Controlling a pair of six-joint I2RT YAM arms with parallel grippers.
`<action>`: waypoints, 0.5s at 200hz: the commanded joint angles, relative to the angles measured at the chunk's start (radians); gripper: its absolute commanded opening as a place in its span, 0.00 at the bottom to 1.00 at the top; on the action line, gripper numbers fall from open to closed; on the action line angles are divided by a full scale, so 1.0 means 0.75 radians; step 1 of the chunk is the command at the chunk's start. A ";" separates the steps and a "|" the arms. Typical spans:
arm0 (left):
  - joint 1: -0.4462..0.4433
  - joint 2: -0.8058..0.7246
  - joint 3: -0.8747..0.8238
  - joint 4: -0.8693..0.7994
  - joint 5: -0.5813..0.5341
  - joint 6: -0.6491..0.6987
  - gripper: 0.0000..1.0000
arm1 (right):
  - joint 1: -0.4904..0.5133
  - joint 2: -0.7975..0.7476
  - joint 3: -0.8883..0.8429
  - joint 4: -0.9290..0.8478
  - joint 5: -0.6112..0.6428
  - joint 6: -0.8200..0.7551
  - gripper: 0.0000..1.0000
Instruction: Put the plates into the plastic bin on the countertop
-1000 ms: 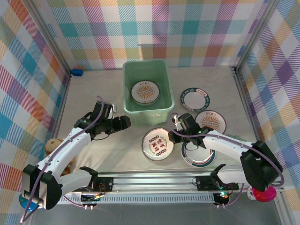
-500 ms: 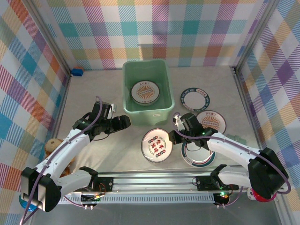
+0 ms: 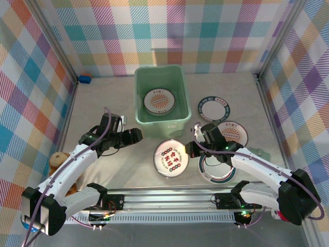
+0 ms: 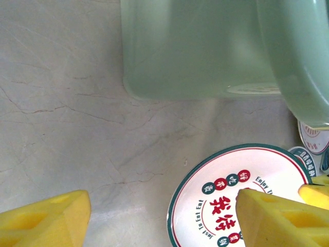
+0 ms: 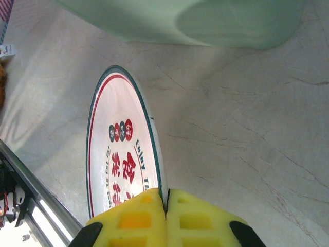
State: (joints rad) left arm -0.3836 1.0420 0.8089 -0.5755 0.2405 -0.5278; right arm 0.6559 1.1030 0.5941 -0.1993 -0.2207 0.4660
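Observation:
My right gripper point(image 3: 190, 150) point(image 5: 166, 206) is shut on the rim of a white plate point(image 3: 171, 158) point(image 5: 121, 159) point(image 4: 241, 198) with a dark green edge and red characters, held just above the countertop point(image 3: 103, 108) in front of the mint-green plastic bin point(image 3: 181, 87) point(image 4: 205, 46). One orange-centred plate point(image 3: 159, 100) lies inside the bin. My left gripper point(image 3: 138, 135) point(image 4: 162, 218) is open, left of the bin's front corner, with nothing between its fingers. Other plates lie on the right: a green-rimmed one point(image 3: 214, 108), an orange-patterned one point(image 3: 234, 133) and one under my right arm point(image 3: 218, 172).
A small blue object point(image 3: 85, 79) sits at the back left corner. A stuffed toy point(image 3: 57, 159) lies by the left wall. The metal rail point(image 3: 169, 198) runs along the near edge. Plaid walls close in the counter on three sides.
My right gripper has closed on the plate's rim and moved slightly up. My left gripper has drifted a little nearer and stays open.

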 commanded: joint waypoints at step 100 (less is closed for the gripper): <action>0.015 -0.137 0.100 -0.122 -0.125 0.016 0.74 | -0.034 -0.043 0.197 -0.070 -0.287 -0.026 0.00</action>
State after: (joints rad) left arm -0.3828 0.9783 0.8280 -0.6128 0.2008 -0.5270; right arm 0.6331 1.0649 0.6731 -0.2565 -0.3340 0.4679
